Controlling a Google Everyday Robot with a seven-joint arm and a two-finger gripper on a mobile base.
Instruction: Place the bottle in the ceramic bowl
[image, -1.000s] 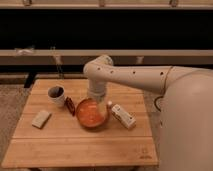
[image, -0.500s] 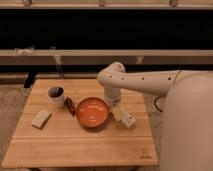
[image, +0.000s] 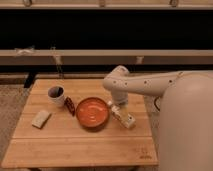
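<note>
The white bottle (image: 124, 118) lies on its side on the wooden table (image: 75, 145), just right of the ceramic bowl (image: 92, 112). The bowl is wide, orange-red and has nothing in it. My gripper (image: 116, 107) hangs from the white arm that reaches in from the right. It is above the bottle.
A white mug (image: 56, 94) with a dark inside stands at the table's left back. A small dark red object (image: 70, 105) lies between mug and bowl. A flat beige block (image: 41, 118) lies at the left. My white body fills the right side.
My arm has swung right, from over the bowl to over the bottle, and the gripper has come down near the bottle. The bowl and bottle have not moved.
</note>
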